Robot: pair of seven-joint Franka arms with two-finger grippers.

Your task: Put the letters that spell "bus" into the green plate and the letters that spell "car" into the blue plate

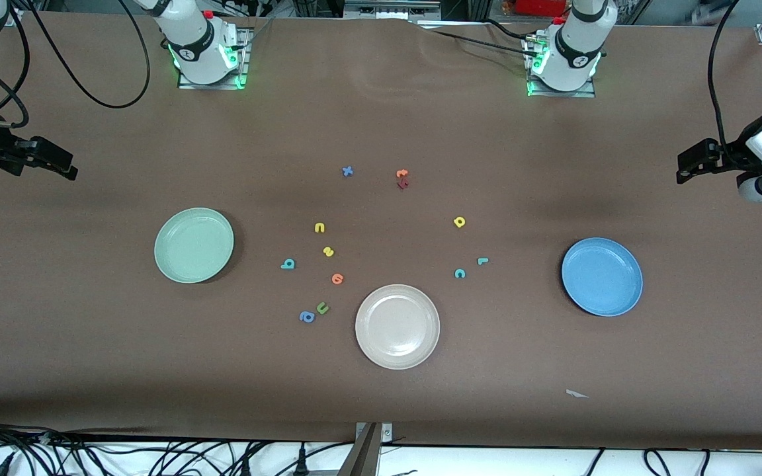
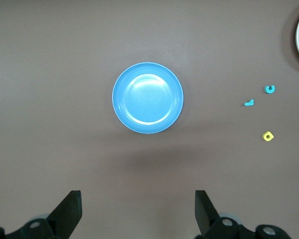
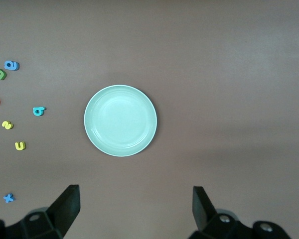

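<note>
Both tools hung released, left tool [image 2: 138, 211] beside the blue plate [image 2: 147, 104], right tool [image 3: 136, 209] beside the green plate [image 3: 120, 120]; we judged the teal "b" [image 1: 288, 264], beside the green plate, needed a centred pinch

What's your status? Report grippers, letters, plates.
Left gripper open, over bare table beside blue plate. Right gripper open, beside green plate. Both plates empty; all letters on the table. Cream-white plate between them, unused.
</note>
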